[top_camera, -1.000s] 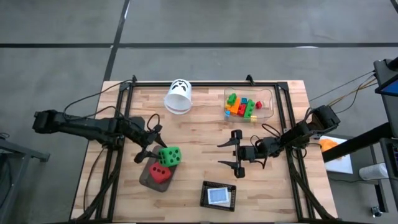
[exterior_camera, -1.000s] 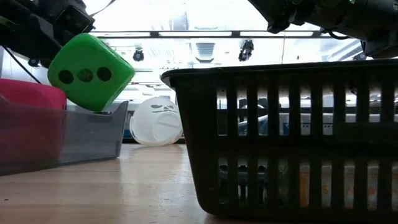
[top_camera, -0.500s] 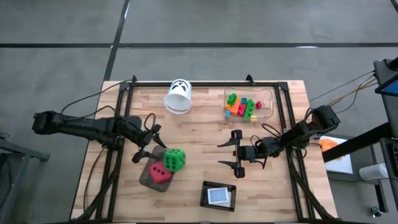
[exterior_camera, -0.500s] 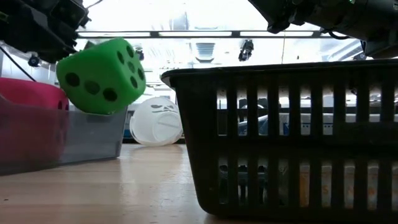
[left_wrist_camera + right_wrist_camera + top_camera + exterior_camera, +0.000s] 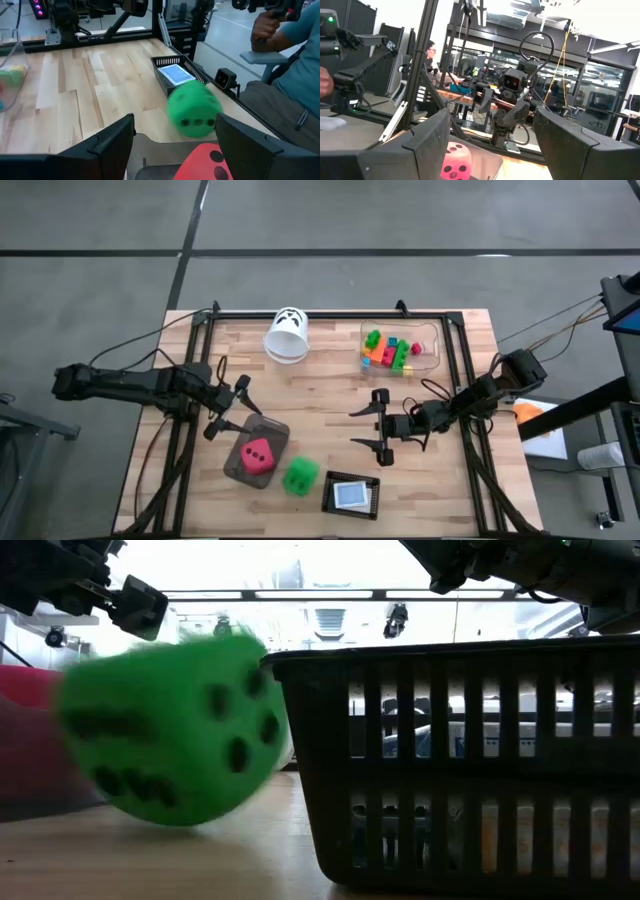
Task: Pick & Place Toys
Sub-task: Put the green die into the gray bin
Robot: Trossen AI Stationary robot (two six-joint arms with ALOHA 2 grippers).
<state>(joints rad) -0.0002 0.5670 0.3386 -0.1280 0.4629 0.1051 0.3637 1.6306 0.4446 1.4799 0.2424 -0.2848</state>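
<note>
Beside the black basket [image 5: 351, 495] your green die [image 5: 300, 476] sits loose on the worktop [image 5: 320, 395], left gripper [image 5: 229, 407] and right gripper [image 5: 376, 426] fingers both spread empty.

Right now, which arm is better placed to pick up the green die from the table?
Probably the left. Its open gripper is near the green die, beside the grey tray; the right gripper is open and about as near, but points slightly up.
</note>
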